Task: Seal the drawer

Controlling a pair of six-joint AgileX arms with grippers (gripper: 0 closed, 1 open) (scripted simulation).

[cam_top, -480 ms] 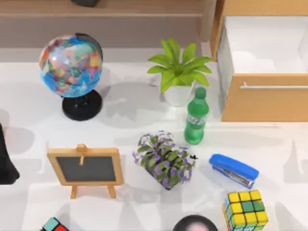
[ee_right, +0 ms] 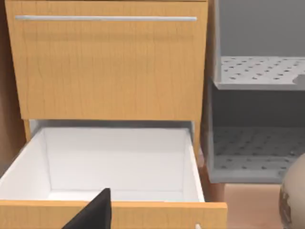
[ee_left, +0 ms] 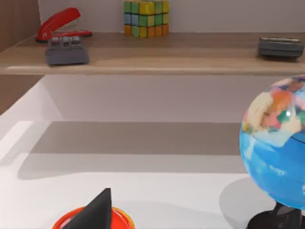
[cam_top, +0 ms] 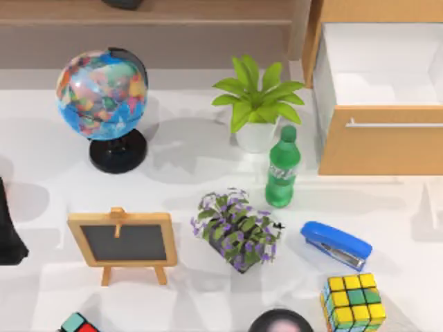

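Near: your right gripper [ee_right: 93, 212] faces the drawer, jaw spread can't be told | Mid: the drawer [cam_top: 381, 142] stands pulled out at the table's far right, white inside showing | Far: your left arm [cam_top: 8, 228] sits at the left edge

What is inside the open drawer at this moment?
The drawer shows bare white inner walls and floor in the top and right wrist views. The strip just behind its wooden front is hidden from both cameras.
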